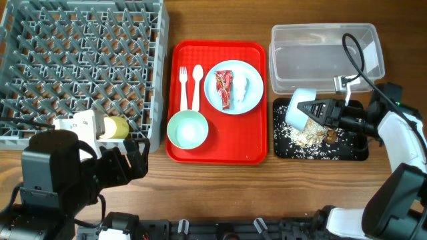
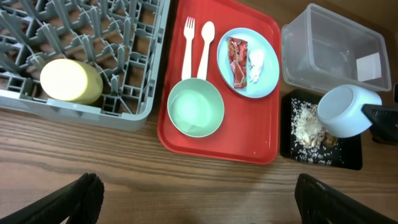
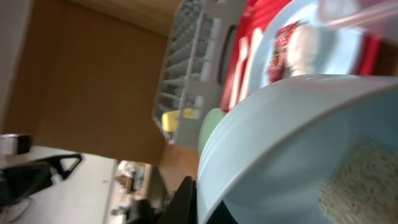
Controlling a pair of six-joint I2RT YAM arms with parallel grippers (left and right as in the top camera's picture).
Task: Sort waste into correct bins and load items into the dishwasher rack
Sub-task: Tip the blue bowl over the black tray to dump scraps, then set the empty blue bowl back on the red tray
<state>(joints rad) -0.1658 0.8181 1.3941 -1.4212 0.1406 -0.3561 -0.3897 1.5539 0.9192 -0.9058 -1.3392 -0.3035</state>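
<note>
Now | right end effector [image 1: 320, 111] clamped on bowl [image 1: 299, 107] rim, tilting it at frame right over black tray [image 1: 357, 155], apparently to shed scraps [image 1: 308, 137] | left end effector [image 1: 124, 162] released, lower left | cup [image 1: 115, 127] lying in rack [image 1: 80, 53]

left gripper [image 1: 132, 159] points down and to the right, fingers spread wide; right arm [image 1: 401, 137] reaches inward, right gripper [image 1: 315, 110] clamped on a tilted bowl [image 1: 299, 107].
</note>
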